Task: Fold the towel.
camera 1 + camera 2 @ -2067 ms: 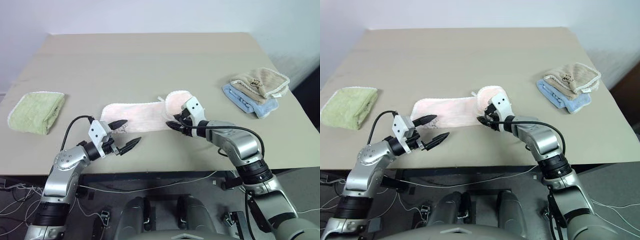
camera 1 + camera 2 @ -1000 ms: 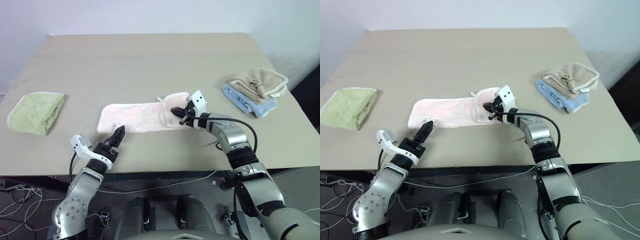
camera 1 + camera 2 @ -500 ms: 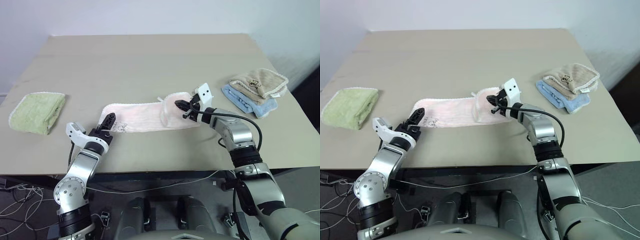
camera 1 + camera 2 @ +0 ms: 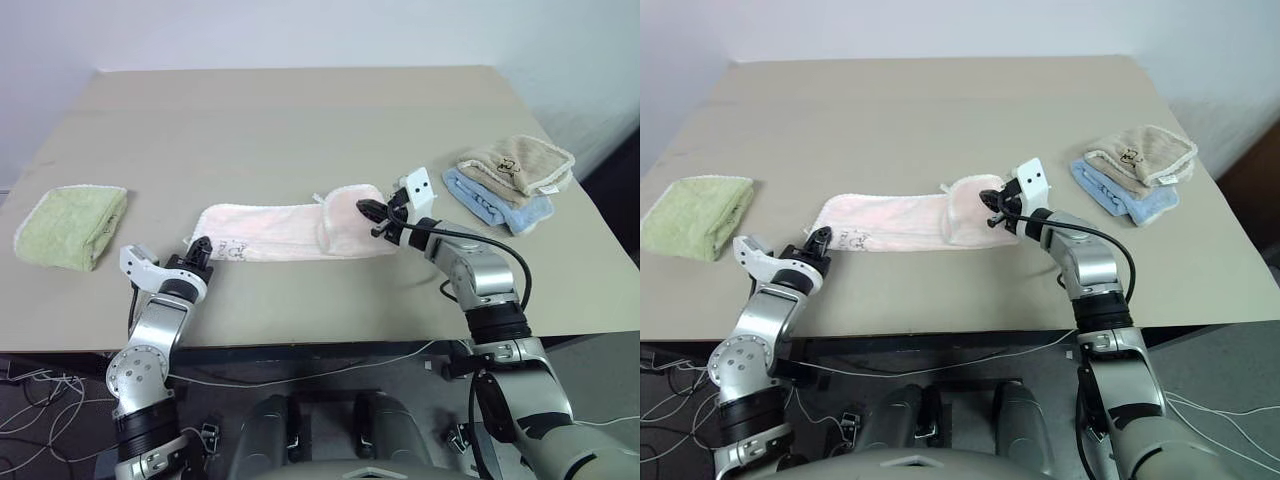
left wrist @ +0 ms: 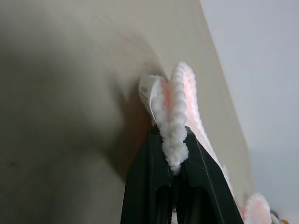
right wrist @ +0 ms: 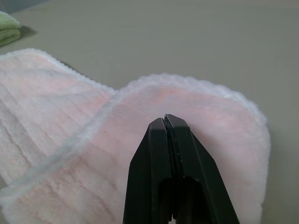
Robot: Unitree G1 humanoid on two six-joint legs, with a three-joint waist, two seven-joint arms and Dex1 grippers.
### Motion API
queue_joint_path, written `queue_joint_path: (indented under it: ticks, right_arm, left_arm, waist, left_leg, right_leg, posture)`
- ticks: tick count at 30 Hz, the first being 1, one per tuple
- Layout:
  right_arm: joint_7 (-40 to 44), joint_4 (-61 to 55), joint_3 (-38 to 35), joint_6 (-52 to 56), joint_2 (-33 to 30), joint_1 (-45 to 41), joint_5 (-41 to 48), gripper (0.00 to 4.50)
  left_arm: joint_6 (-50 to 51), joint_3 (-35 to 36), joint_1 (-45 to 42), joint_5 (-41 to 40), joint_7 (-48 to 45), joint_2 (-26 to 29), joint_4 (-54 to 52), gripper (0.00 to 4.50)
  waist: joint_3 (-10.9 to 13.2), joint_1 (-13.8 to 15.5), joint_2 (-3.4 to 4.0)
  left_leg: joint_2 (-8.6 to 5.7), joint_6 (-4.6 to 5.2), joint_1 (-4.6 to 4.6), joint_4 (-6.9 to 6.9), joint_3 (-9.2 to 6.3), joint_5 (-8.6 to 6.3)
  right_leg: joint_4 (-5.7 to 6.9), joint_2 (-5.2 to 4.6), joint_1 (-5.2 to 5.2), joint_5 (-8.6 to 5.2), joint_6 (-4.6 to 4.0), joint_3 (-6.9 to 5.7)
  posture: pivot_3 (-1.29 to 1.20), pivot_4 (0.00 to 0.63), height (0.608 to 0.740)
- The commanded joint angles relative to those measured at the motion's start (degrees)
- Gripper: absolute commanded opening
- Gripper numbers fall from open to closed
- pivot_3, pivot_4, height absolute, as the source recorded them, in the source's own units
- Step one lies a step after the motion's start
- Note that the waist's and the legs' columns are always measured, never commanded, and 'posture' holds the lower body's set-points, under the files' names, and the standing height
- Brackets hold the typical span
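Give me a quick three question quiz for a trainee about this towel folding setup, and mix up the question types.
1. True or false: the left claw is shut on the edge of the pink towel.
2. Multiple choice: what lies at the robot's far left on the table? A) a green folded towel B) a blue folded towel C) a beige folded towel
3. Fill in: the beige folded towel rests on top of the ____ one.

Key: 1 true. 2 A, the green folded towel. 3 blue, the blue folded towel.
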Motion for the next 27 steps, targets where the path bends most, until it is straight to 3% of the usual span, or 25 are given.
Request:
queue_joint_path:
  ticks: [1, 5, 8, 11, 16, 22, 27]
  right_arm:
    - [-0.57, -2.69, -1.84, -0.48, -0.49, -0.35, 1.06, 0.00]
    - [-1.02, -2.41, -2.51, -0.81, -0.84, -0.41, 1.11, 0.00]
    - [-1.90, -1.76, -3.42, -1.13, -0.96, -0.55, 1.18, 0.00]
    - [-3.06, -1.22, -4.16, -1.41, -0.91, -0.44, 1.00, 0.00]
    - [-4.03, -0.81, -4.87, -1.57, -1.01, 0.11, 0.84, 0.00]
    - [-5.45, -1.96, -5.78, -1.34, -1.03, 1.39, 0.96, 0.00]
    - [-6.32, -4.12, -6.32, -0.64, -1.39, 2.61, 1.26, 0.00]
  left_arm:
    - [-2.31, 4.26, -1.64, 0.21, -2.58, 3.57, -0.11, 0.04]
    - [-2.67, 7.58, -4.55, -0.35, -6.21, 9.41, 0.95, 0.04]
    - [-1.11, 6.17, -8.20, 0.91, -11.41, 14.79, -0.10, 0.04]
    - [0.72, -0.53, -12.41, 3.93, -18.18, 17.42, -2.24, 0.04]
    - [2.45, -11.00, -17.40, 8.65, -25.02, 16.08, -5.26, 0.04]
    - [1.76, -34.11, -20.87, 28.23, -33.91, 14.76, -4.39, 0.04]
    - [2.15, -42.28, -21.03, 38.18, -38.22, 14.81, 0.48, 0.04]
  waist:
    - [0.01, -0.02, -0.01]
    - [0.06, 0.01, -0.09]
    - [0.08, 0.25, -0.12]
    - [0.08, 0.44, -0.12]
    - [0.09, 0.15, -0.12]
    - [0.11, 0.03, -0.08]
    - [0.12, -0.01, -0.06]
  left_leg:
    - [0.00, 0.00, -0.02, 0.00, 0.00, 0.00]
    - [0.00, -0.05, -0.09, 0.00, 0.00, 0.02]
    - [-0.02, -0.22, -0.12, -0.01, -0.01, 0.10]
    - [-0.09, -0.42, -0.14, -0.01, 0.00, 0.06]
    - [-0.16, -0.40, -0.15, -0.01, 0.02, 0.06]
    - [-0.09, -0.37, -0.11, -0.14, 0.06, 0.22]
    - [-0.02, -0.38, -0.10, -0.15, 0.06, 0.23]
  right_leg:
    - [0.00, 0.00, -0.02, 0.00, 0.00, 0.00]
    - [-0.01, -0.01, -0.07, 0.00, 0.00, -0.02]
    - [-0.03, -0.04, -0.08, 0.00, 0.00, -0.05]
    - [-0.05, -0.08, -0.06, 0.00, 0.00, -0.05]
    - [-0.18, -0.10, 0.03, 0.02, 0.03, -0.05]
    - [-0.20, 0.07, 0.00, 0.01, 0.05, -0.04]
    - [-0.20, 0.12, -0.03, 0.01, 0.05, -0.03]
  posture:
    - [0.00, 0.150, 0.740]
    - [0.00, 0.150, 0.740]
    - [0.00, 0.150, 0.740]
    - [0.00, 0.150, 0.740]
    - [0.00, 0.150, 0.740]
    - [0.00, 0.150, 0.740]
    - [0.00, 0.150, 0.740]
